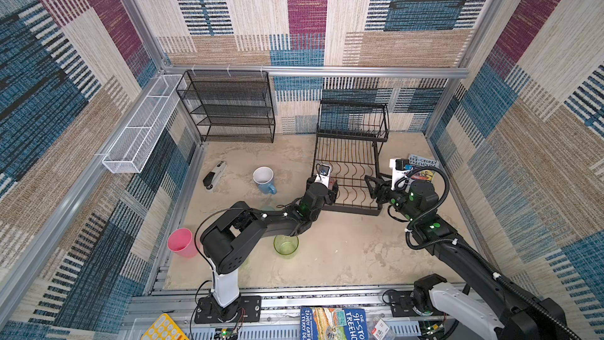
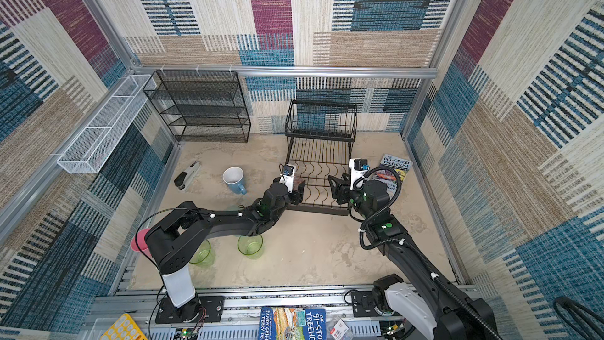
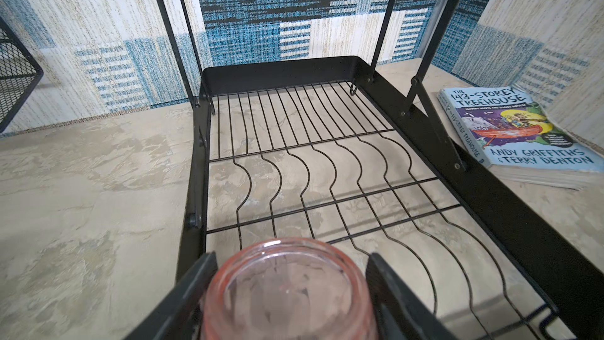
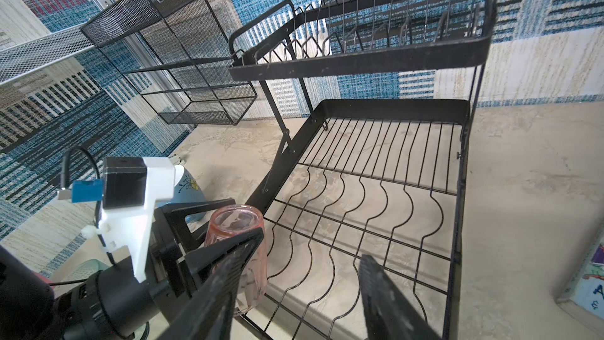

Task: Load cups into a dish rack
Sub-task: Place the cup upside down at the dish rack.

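My left gripper (image 3: 291,258) is shut on a translucent peach-pink cup (image 3: 287,289), mouth down, at the front left corner of the black dish rack's (image 1: 351,158) lower tray; the same cup (image 4: 235,256) shows in the right wrist view. Whether its rim rests on the wires I cannot tell. My right gripper (image 4: 312,246) stands open and empty above the tray's front right part. On the table stand a light-blue mug (image 1: 264,179), an opaque pink cup (image 1: 181,242) and two green tumblers (image 2: 250,246) (image 2: 202,253). A teal rim (image 1: 268,208) peeks from under the left arm.
A book (image 1: 423,166) lies just right of the rack. A stapler (image 1: 214,174) lies at the left, in front of the black mesh shelf unit (image 1: 228,106). A long white mesh basket (image 1: 143,125) hangs on the left wall.
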{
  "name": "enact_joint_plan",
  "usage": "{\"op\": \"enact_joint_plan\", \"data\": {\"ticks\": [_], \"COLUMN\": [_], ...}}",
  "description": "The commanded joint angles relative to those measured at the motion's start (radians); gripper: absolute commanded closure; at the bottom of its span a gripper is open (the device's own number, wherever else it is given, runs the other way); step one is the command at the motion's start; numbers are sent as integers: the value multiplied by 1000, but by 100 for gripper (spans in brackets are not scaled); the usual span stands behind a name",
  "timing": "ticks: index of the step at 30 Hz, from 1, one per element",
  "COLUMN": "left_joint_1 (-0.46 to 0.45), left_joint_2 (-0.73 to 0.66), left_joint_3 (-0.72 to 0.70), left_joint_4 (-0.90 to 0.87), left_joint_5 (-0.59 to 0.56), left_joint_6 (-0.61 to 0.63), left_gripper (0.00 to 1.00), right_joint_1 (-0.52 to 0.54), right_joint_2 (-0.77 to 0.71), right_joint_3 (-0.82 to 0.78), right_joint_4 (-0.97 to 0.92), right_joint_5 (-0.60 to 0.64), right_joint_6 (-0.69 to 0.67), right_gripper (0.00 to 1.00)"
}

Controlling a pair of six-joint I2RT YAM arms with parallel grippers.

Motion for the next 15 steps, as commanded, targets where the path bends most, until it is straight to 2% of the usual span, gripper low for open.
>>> {"op": "enact_joint_plan", "data": {"ticks": [1, 15], "left_joint_1": [1, 14], "left_joint_2": [15, -33], "left_joint_3": [-2, -13], "left_joint_4": [4, 81], "left_joint_5": [-20, 17], "left_joint_6": [45, 71], "left_gripper": [45, 46], "right_joint_1": [0, -1], "right_joint_2": [6, 48], "right_joint_3": [1, 16], "right_joint_4": [49, 69], "right_joint_5": [-5, -32], "right_joint_6": [-11, -12], "right_gripper": [39, 39]}}
